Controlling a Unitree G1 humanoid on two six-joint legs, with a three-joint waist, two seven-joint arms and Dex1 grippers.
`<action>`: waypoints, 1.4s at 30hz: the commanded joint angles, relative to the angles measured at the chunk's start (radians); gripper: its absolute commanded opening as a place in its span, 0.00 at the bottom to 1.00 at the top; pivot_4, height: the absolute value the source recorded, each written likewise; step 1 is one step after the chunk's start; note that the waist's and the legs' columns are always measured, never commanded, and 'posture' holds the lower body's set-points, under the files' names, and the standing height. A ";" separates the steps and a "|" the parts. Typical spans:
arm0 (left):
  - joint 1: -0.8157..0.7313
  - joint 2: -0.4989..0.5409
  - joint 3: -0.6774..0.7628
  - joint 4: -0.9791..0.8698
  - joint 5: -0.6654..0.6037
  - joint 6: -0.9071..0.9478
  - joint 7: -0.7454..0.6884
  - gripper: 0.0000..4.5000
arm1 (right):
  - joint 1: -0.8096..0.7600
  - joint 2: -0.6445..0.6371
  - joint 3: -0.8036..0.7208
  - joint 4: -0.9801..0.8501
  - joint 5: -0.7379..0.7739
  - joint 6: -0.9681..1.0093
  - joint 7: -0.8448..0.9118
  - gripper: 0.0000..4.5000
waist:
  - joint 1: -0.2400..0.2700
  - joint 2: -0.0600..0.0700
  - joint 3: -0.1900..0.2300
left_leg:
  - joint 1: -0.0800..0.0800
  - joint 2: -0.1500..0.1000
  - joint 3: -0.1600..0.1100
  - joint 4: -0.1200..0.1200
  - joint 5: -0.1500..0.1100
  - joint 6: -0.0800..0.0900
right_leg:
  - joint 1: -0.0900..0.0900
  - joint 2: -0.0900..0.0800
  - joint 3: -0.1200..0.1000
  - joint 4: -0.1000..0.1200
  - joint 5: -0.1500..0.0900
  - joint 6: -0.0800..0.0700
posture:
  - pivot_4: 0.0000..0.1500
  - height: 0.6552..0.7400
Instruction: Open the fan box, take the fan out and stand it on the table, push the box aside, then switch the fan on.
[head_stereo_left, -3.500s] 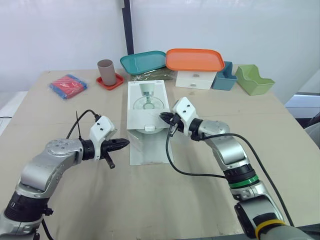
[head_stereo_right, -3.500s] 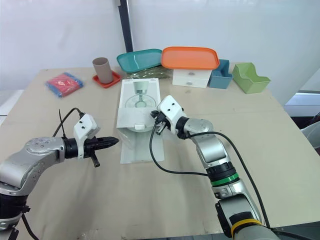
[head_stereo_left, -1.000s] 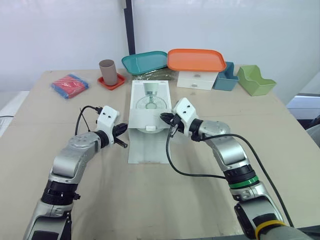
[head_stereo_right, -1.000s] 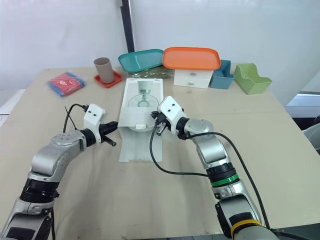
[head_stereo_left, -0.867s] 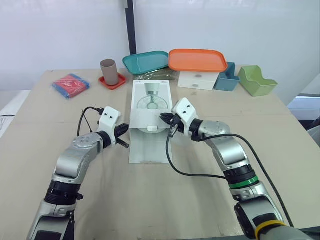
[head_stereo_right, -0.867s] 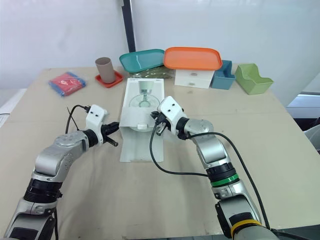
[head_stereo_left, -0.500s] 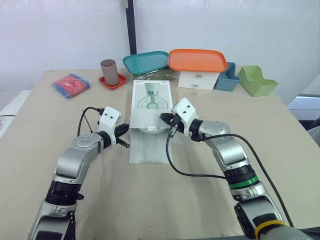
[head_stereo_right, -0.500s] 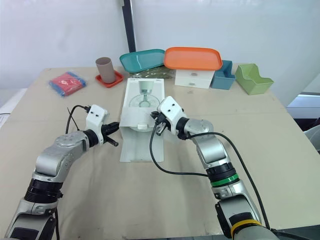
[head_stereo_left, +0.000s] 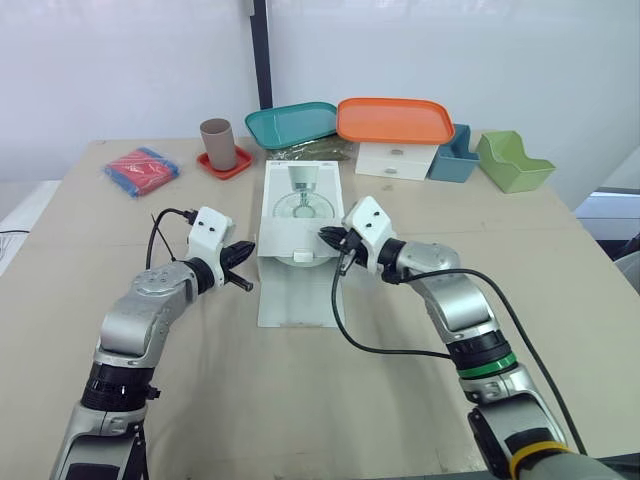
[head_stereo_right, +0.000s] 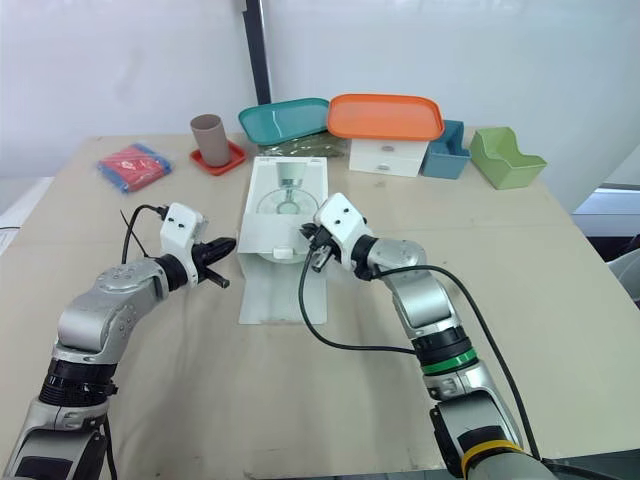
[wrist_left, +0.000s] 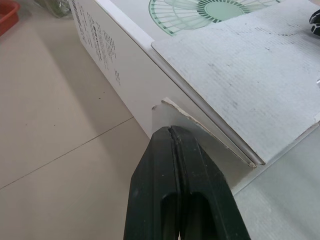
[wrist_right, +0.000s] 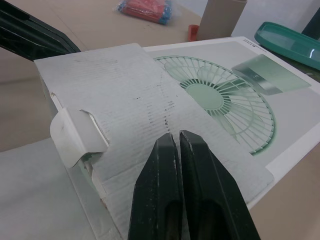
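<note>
The box (head_stereo_left: 300, 215) lay flat mid-desk, long way running near to far, and the fan was not out yet; by my read it sat inside, under the printed grille (wrist_right: 220, 100) on the lid. At the near end a top flap (wrist_right: 130, 95) was folded back over the lid, and a longer flap (head_stereo_left: 297, 295) lay out on the desk (head_stereo_left: 400, 380) toward the robot. The left claw (head_stereo_left: 245, 250) was at the box's near-left corner, fingers pressed tight together and holding nothing, tips right at a small side tab (wrist_left: 167, 111) that stood off the wall. The right claw (head_stereo_left: 325, 235) came in from the right over the folded flap, fingers drawn in to a bare slit, nothing between them, tips just above or on the cardboard; I could not tell which. Here was the danger: with both claws that narrow, neither could pinch a flap, so any prying would be a poke. The left tips could skid off that thin tab, crumple it or tear it at the crease. A push from the left on a light carton could slide or swing the whole box to the right instead of opening it, and a shove from the near end could send it toward the cup (head_stereo_left: 216, 143) and the trays beyond. If the right claw bore down on the flap, it could pin the mouth shut and trap the fan.
</note>
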 joint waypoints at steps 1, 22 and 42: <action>-0.013 0.009 0.007 -0.008 0.005 -0.028 -0.011 0.00 | 0.007 -0.002 0.007 -0.028 0.004 0.002 0.010 0.04 | 0.000 0.000 0.000 | 0.000 0.000 0.000 0.000 0.000 0.000 | 0.000 0.000 0.000 0.000 0.000 0.000 | 1.00 1.00; 0.291 0.009 0.253 -0.306 -0.379 0.042 -0.115 0.17 | 0.005 -0.014 0.010 -0.030 0.001 0.008 0.024 0.00 | -0.002 0.000 0.000 | 0.000 0.001 0.001 0.000 -0.001 0.001 | 0.000 0.000 0.000 0.000 0.000 0.000 | 1.00 1.00; 0.371 -0.382 0.251 -0.255 -0.881 0.237 0.444 0.98 | -0.013 -0.016 0.020 -0.012 -0.004 0.004 0.035 0.00 | 0.000 -0.001 -0.001 | 0.001 0.001 0.001 0.000 0.000 0.000 | 0.001 0.001 0.000 0.000 0.000 0.000 | 1.00 1.00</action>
